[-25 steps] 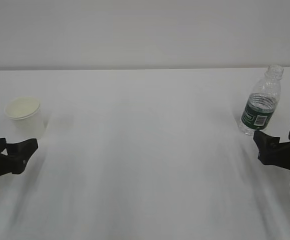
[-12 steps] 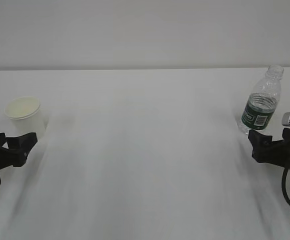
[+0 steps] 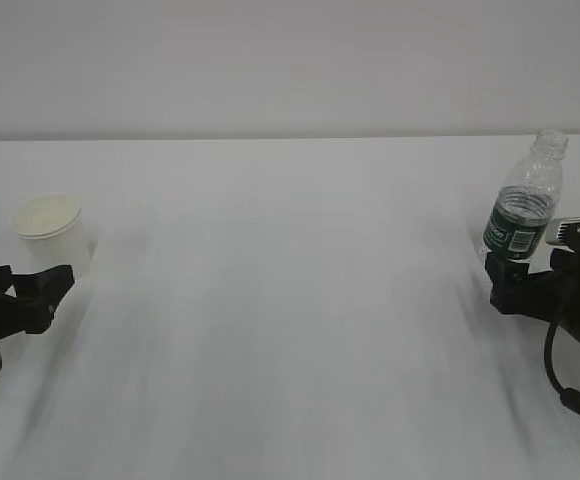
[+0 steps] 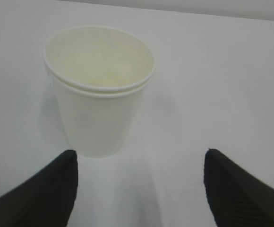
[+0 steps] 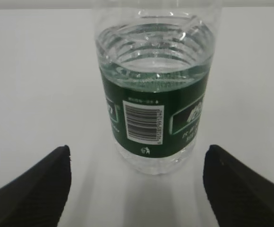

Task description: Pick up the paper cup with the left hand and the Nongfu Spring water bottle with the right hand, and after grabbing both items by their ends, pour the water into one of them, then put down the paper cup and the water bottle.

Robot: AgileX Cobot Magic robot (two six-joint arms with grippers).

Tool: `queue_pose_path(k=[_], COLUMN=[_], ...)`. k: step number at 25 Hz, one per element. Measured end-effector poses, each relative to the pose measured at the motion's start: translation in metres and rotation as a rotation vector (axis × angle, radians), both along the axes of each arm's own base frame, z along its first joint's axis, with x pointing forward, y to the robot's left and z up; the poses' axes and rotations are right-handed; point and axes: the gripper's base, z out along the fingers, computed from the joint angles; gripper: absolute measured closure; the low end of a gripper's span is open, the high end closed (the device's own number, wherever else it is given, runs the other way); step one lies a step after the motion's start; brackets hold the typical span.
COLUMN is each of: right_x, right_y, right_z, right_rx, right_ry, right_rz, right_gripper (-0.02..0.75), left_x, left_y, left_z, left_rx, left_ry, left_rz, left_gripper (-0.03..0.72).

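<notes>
White table (image 3: 290,300) fills nearly everything we see, with the task's two things far apart on it. At about nine o'clock in the exterior view stands the paper cup (image 3: 52,232), upright and untouched; at about three o'clock stands the Nongfu Spring water bottle (image 3: 523,203), upright and capless, its dark green label turned toward us. We find the left claw (image 3: 30,297) just beside the cup at its seven o'clock side, released, its jaws spread wide; from the left wrist view the cup (image 4: 99,109) sits ahead of the two black fingertips (image 4: 47,189), nearer the left-hand one, and touches neither. The right claw (image 3: 510,288) is likewise released, low at the foot of the bottle (whether it brushes the base we cannot tell). From the right wrist view the bottle (image 5: 156,94) stands between and beyond the parted fingertips (image 5: 241,184), the water (image 5: 153,64) reaching just above the label.
</notes>
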Motion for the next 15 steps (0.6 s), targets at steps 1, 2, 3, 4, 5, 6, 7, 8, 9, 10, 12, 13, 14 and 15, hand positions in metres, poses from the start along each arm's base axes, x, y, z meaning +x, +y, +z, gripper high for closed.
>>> queue_pose_path(k=[1, 2, 3, 4, 5, 6, 7, 8, 9, 10, 12, 13, 14, 15], right_x=[0.002, 0.004, 0.006, 0.007, 0.009, 0.011, 0.013, 0.016, 0.018, 0.021, 0.025, 0.027, 0.029, 0.031], right_y=[0.0, 0.0, 0.0, 0.0, 0.0, 0.0, 0.0, 0.001, 0.001, 0.001, 0.001, 0.001, 0.001, 0.001], right_z=[0.0, 0.0, 0.0, -0.001, 0.0, 0.001, 0.002, 0.003, 0.004, 0.005, 0.007, 0.008, 0.009, 0.01], right_rx=[0.0, -0.001, -0.001, -0.001, -0.001, -0.001, 0.0, 0.0, 0.0, 0.001, 0.001, 0.001, 0.002, 0.001], right_ry=[-0.005, -0.007, -0.013, -0.014, -0.02, -0.027, -0.035, -0.044, -0.054, -0.062, -0.076, -0.085, -0.09, -0.092], right_rz=[0.0, 0.001, 0.001, 0.001, 0.001, 0.001, 0.001, 0.001, 0.001, 0.001, 0.001, 0.001, -0.001, -0.002], right_gripper=[0.076, 0.076, 0.076, 0.076, 0.076, 0.077, 0.077, 0.077, 0.078, 0.078, 0.079, 0.08, 0.08, 0.08], left_x=[0.0, 0.0, 0.0, 0.0, 0.0, 0.0, 0.0, 0.0, 0.0, 0.0, 0.0, 0.0, 0.0, 0.0], left_y=[0.0, 0.0, 0.0, 0.0, 0.0, 0.0, -0.001, -0.001, -0.001, -0.001, -0.001, -0.001, -0.001, -0.001], left_z=[0.0, 0.0, 0.0, 0.0, 0.0, 0.0, 0.0, 0.0, 0.0, 0.0, 0.0, 0.0, 0.0, 0.0], left_rx=[0.0, 0.0, 0.0, 0.0, 0.0, 0.0, 0.001, 0.001, 0.001, 0.001, 0.001, 0.001, 0.001, 0.001], left_ry=[0.0, 0.0, 0.0, 0.0, 0.0, 0.0, 0.0, 0.0, 0.0, 0.0, 0.0, 0.0, 0.0, 0.0], left_rz=[0.0, 0.0, -0.002, -0.003, -0.006, -0.006, -0.007, -0.007, -0.007, -0.008, -0.01, -0.01, -0.01, -0.01], left_gripper=[0.092, 0.094, 0.095, 0.095, 0.095, 0.095, 0.095, 0.095, 0.095, 0.095, 0.095, 0.095, 0.095, 0.095])
